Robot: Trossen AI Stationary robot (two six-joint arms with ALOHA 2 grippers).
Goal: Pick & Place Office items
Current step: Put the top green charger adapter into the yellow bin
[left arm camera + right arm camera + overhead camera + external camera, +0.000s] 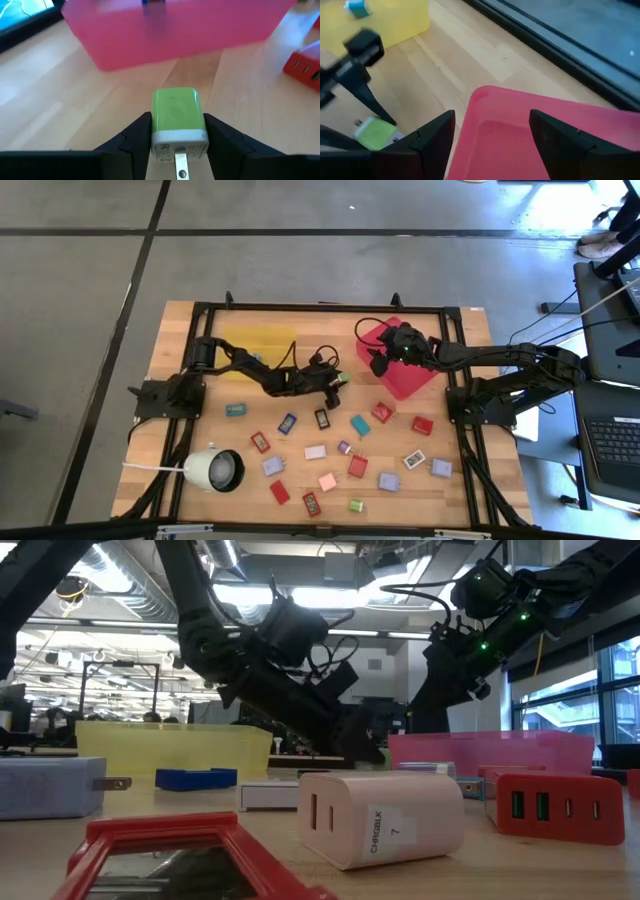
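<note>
Left gripper [176, 134] sits low over the wooden table [60, 95], between the yellow tray [258, 340] and the red tray [175, 27], its two dark fingers pressed against both flanks of a green charger block [176, 117]; the grip is narrow and holds that block. Block observed: bright green body, rounded corners, white end cap with small print, and metal prongs projecting from the cap. It lies squarely between the fingertips, green end extending past them. Its long axis runs in line with the fingers, green end toward the red tray, prongs back toward the wrist. Whether it rests on the table cannot be told. Right gripper [492, 137] hangs above the red tray's near corner, fingers well apart and empty. Other coloured blocks [360, 424] lie scattered across the table.
</note>
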